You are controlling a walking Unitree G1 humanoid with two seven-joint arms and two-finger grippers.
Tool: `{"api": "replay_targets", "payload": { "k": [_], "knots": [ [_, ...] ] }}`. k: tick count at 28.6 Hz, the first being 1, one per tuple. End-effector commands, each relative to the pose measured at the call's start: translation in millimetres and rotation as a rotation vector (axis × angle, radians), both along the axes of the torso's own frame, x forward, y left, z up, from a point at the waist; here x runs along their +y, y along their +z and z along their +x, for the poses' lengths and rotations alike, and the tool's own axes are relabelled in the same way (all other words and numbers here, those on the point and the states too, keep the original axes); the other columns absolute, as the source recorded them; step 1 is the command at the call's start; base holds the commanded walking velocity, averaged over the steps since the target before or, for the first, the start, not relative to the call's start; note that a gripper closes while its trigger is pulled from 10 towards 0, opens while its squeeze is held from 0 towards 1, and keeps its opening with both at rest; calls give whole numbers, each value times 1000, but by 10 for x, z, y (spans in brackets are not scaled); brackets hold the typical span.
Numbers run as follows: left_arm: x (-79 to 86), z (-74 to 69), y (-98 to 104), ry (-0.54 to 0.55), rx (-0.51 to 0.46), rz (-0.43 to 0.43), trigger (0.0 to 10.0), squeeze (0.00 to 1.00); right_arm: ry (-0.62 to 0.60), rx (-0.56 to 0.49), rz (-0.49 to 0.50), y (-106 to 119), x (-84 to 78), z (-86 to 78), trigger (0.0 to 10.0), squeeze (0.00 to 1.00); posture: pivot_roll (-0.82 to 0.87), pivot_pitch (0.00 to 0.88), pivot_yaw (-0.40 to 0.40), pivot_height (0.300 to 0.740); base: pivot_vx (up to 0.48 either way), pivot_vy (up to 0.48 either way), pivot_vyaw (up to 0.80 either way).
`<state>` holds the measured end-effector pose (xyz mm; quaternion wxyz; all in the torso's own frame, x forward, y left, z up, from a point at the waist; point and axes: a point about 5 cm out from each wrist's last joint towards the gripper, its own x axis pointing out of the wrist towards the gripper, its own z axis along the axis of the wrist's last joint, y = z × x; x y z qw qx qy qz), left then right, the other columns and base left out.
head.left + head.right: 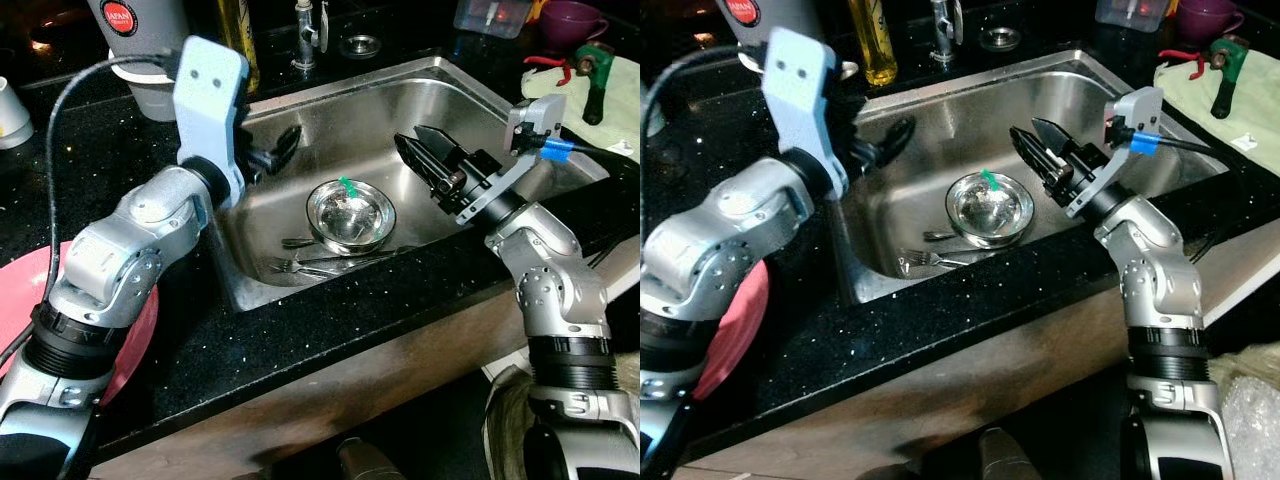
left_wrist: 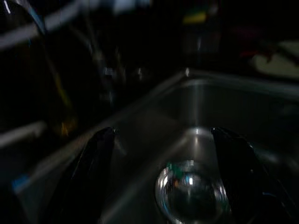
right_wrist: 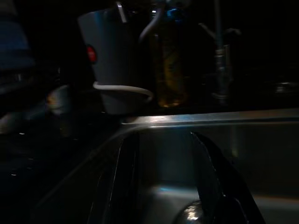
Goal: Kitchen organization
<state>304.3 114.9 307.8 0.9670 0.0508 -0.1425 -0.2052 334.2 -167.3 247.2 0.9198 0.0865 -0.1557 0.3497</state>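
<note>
- Steel sink set in a black speckled counter, centre of the eye views; both arms reach over it.
- Eye views show what the dark wrist views lose: a pink plate at lower left, a green cloth with a red-and-green tool at upper right, and a purple cup.
- Grey cup with a red round label, upper left; the eye view reads "JAPAN" on it, rest too small.
- Yellow bottle just right of the cup; faucet behind the sink.
- Steel bowl on the sink floor with a small green bit at its rim; forks lie touching its near side.
- Left gripper: fingers wide apart, empty, near the sink's left wall.
- Right gripper: fingers narrowly parted, empty, over the sink's right half.
</note>
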Motion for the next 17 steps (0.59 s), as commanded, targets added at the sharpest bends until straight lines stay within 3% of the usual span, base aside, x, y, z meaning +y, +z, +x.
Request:
{"api": "replay_targets", "payload": {
  "k": [1, 6, 9, 17],
  "knots": [
    [52, -32, 5, 43, -8, -4, 10000, 0, 33, -21, -1, 11, 52, -38, 10000, 0, 72, 133, 22, 740, 0, 0, 0],
    [129, -123, 65, 82, -24, -56, 10000, 0, 60, -23, 15, 16, 98, -40, 10000, 0, 82, 131, 18, 740, 0, 0, 0],
    [184, -247, 102, 123, -19, -99, 10000, 0, 75, -17, 26, 10, 122, -30, 10000, 0, 94, 130, 12, 740, 0, 0, 0],
    [148, -331, 189, 139, -42, -84, 10000, 0, 92, -14, 33, 10, 160, -10, 10000, 0, 100, 123, 4, 740, 0, 0, 0]
  ]
}}
